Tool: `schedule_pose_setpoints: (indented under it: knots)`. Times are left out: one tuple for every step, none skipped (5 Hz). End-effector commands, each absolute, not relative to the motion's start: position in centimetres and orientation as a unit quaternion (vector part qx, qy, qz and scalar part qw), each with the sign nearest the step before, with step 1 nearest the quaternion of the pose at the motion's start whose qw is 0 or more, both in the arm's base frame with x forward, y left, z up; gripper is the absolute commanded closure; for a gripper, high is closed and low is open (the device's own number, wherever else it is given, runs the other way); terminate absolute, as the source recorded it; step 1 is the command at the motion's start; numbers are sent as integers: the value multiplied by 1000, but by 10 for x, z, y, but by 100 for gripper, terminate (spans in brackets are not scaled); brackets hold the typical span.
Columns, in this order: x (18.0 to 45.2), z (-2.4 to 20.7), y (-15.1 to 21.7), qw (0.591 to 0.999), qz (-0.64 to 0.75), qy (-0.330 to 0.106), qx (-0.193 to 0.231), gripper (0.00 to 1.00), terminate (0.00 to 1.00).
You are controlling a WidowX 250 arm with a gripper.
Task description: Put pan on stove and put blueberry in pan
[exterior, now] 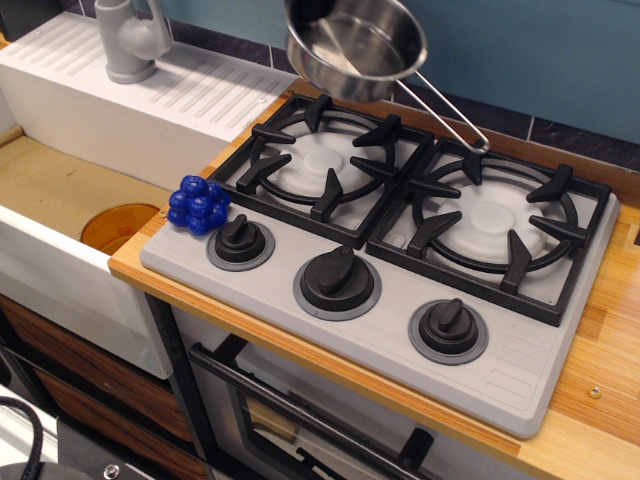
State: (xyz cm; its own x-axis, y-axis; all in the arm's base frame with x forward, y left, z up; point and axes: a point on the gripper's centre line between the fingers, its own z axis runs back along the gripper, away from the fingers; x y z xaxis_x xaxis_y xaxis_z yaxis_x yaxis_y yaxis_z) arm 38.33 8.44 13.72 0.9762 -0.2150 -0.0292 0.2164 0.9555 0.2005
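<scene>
The small round stainless-steel pan (356,47) is shiny silver with pale reflections inside and a thin silver wire handle, set against a teal-blue wall above a band of dark navy tiles. The toy two-burner stove (390,330) is light grey with black cast grates (318,160), white burner discs and three black knobs (338,278) on darker grey rings, and the bumpy plastic blueberry cluster (198,205) at its corner is deep, glossy blue. The wooden counter (600,400) is honey-coloured with lengthwise stripes, the ribbed drainboard (150,90) is white with a pale grey tap, and the sink basin is tan with an orange-brown round bowl in it.
</scene>
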Motion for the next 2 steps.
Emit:
schedule_pose_setpoints:
  knots:
    - [385,132,105,990,-97,-26,95,100,0]
    - [382,113,107,992,-89,-32,87,100,0]
